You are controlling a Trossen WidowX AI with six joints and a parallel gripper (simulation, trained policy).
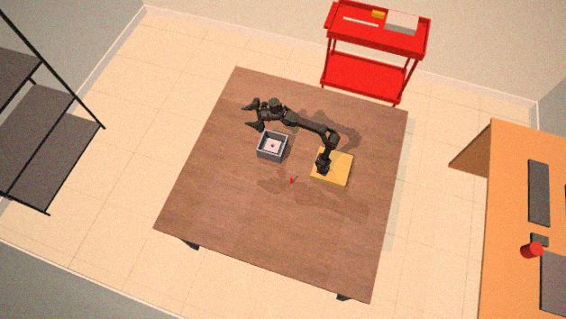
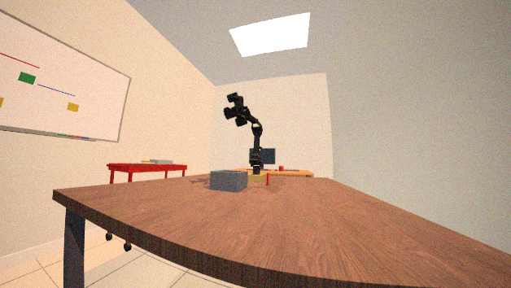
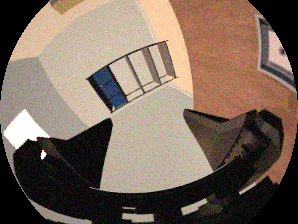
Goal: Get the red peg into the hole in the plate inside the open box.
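Note:
The red peg [image 1: 291, 180] [image 2: 268, 179] stands upright on the table, between the open box and the table's front part in the top view. The open grey box [image 1: 270, 156] [image 2: 229, 181] shows partly at the right edge of the wrist view [image 3: 264, 45]. The pale plate [image 1: 268, 149] at its bottom has a dark hole in its middle. My gripper [image 1: 247, 116] [image 3: 148, 117] is wide open with nothing between the fingers. It is high above the table, beyond the box and well away from the peg. In the exterior view it appears above and behind the box.
The arm's base stands on a yellow block [image 1: 338, 173] [image 2: 260, 178], to the right of the peg in the top view. The wooden table [image 1: 252, 225] [image 2: 309, 228] carries these things. A red cart [image 1: 360, 72] [image 2: 150, 168] stands beyond the table's back edge.

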